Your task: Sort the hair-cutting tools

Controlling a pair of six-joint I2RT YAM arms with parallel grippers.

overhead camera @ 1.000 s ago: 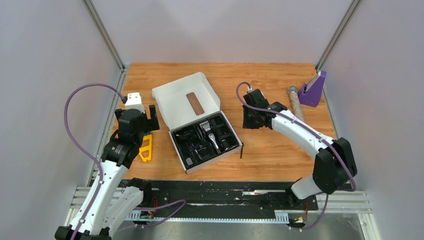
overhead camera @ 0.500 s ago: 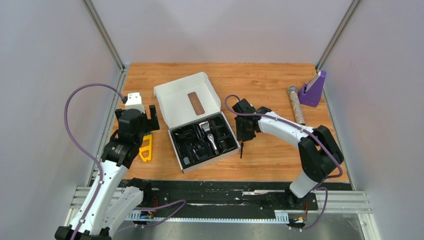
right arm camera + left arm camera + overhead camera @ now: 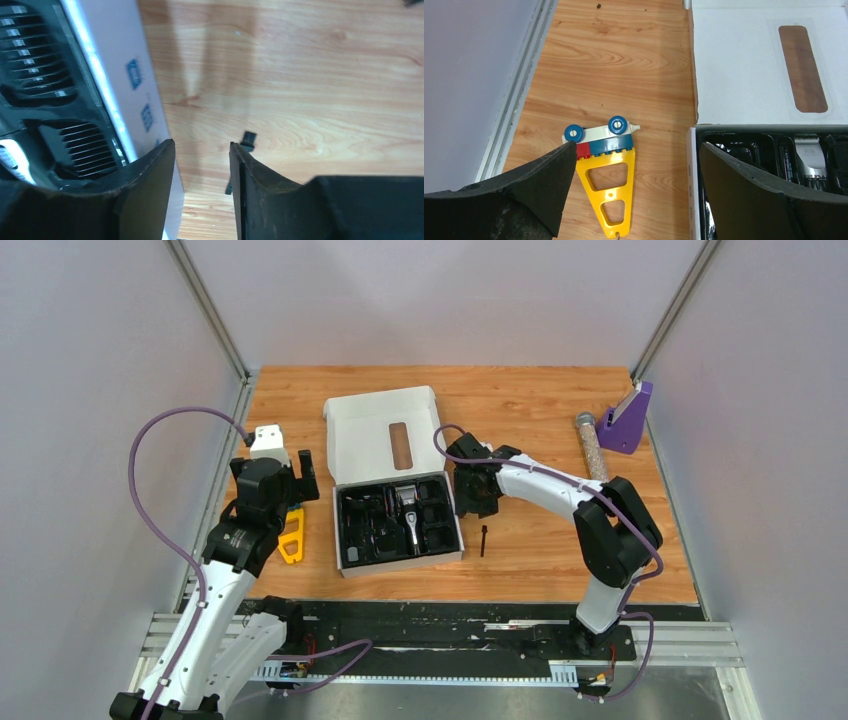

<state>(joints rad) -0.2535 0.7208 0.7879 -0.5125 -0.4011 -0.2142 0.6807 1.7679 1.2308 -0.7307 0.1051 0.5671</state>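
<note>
The white box (image 3: 345,565) lies open at mid-table, its lid (image 3: 380,445) laid back. Its black tray holds the clipper with the silver blade head (image 3: 408,508), comb guards and other black parts. The clipper head also shows in the left wrist view (image 3: 810,160). The thin black stick (image 3: 484,540) lies on the wood right of the box; in the right wrist view it (image 3: 248,139) is partly hidden behind a finger. My right gripper (image 3: 468,490) is open a little and empty, against the box's right wall (image 3: 107,100). My left gripper (image 3: 292,478) is open and empty, left of the box.
A yellow triangular piece (image 3: 606,192) with a blue, red and white block (image 3: 599,140) lies under my left gripper (image 3: 636,150). A glittery silver cylinder (image 3: 592,452) and a purple dispenser (image 3: 628,418) stand at the far right. Grey walls close in both sides.
My right gripper moved left and down against the box's right side. The box slid left and turned square to the table. The stick stayed on the wood. The left arm has not moved.
</note>
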